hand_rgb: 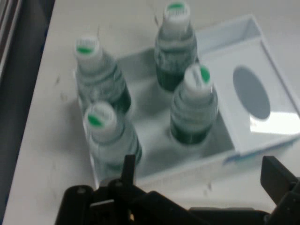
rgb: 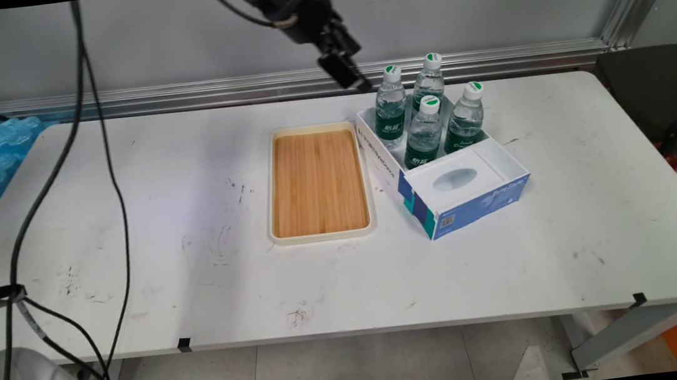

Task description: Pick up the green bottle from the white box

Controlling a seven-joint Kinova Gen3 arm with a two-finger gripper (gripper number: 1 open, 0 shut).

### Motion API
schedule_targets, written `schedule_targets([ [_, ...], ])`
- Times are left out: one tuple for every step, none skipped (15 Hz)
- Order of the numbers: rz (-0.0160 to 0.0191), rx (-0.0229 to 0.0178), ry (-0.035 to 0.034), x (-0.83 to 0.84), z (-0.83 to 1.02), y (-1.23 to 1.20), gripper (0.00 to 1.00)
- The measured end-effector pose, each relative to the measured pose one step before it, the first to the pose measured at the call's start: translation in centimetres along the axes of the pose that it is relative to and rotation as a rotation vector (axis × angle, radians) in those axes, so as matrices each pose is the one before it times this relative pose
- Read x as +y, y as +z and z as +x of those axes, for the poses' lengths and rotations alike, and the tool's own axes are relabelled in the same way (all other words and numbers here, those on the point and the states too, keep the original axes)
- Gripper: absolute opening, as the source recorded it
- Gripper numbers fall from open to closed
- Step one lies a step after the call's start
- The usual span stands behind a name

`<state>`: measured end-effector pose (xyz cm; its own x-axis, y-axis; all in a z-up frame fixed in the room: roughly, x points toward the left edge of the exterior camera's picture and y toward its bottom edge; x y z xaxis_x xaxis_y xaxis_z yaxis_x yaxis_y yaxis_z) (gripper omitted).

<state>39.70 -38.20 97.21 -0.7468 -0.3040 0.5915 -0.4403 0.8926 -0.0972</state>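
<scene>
We have the gripper [rgb: 357, 82] up high at the far side of the table [rgb: 197, 280], hanging just behind the back left corner of the white and blue box [rgb: 465, 202]; in the hand view its fingers [hand_rgb: 127, 168] are spread wide with nothing between them, the gripper [hand_rgb: 199, 161] looking down over the box [hand_rgb: 243, 140].

Four water bottles with green labels and white caps stand upright in the box's open half; the back left bottle [rgb: 390, 104] is the one nearest the hand, and in the hand view it sits lowest in the picture [hand_rgb: 110, 136], just above the left finger; the back right bottle [rgb: 428, 83], the front left bottle [rgb: 423, 129] and the front right bottle [rgb: 466, 115] stand close around it.

The box's near half is a white panel with an oval opening [rgb: 454, 179]; it shows to the right in the hand view [hand_rgb: 251, 92].

Just to the left of the box lies the tray [rgb: 322, 236], cream rim and bamboo floor; we see only the wood inside it.

So as things stand: all four bottles are in the box, none touched or raised, the hand above them and apart from them; by our reckoning nothing has been shifted yet.
</scene>
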Motion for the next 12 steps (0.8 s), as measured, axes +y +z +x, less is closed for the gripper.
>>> schedule_targets([
  [0.00199, 0.01484, -0.00336, 0.008, 0.529, 0.678, 1.0],
  [0.00178, 0.01538, -0.00569, -0.005, 0.502, 0.829, 1.0],
  [0.00107, 0.0117, -0.00753, 0.006, 0.297, 0.861, 1.0],
  [-0.00005, 0.006, -0.00621, 0.041, 0.11, 0.757, 1.0],
  [-0.00083, 0.00459, -0.00713, 0.078, 0.037, 0.873, 1.0],
  [-0.00067, 0.00192, -0.00688, 0.089, -0.059, 0.705, 1.0],
  [-0.0012, 0.00199, -0.0072, 0.114, -0.069, 0.826, 1.0],
  [-0.00087, 0.00114, -0.0036, 0.058, -0.035, 0.456, 1.0],
  [-0.00151, 0.00132, -0.00528, 0.119, -0.081, 0.671, 1.0],
  [-0.00133, 0.00131, -0.00507, 0.144, -0.108, 0.743, 1.0],
  [-0.00132, 0.00139, -0.00266, 0.157, -0.094, 0.712, 1.0],
  [0.00051, 0.0017, -0.00069, 0.111, -0.081, 0.596, 1.0],
])
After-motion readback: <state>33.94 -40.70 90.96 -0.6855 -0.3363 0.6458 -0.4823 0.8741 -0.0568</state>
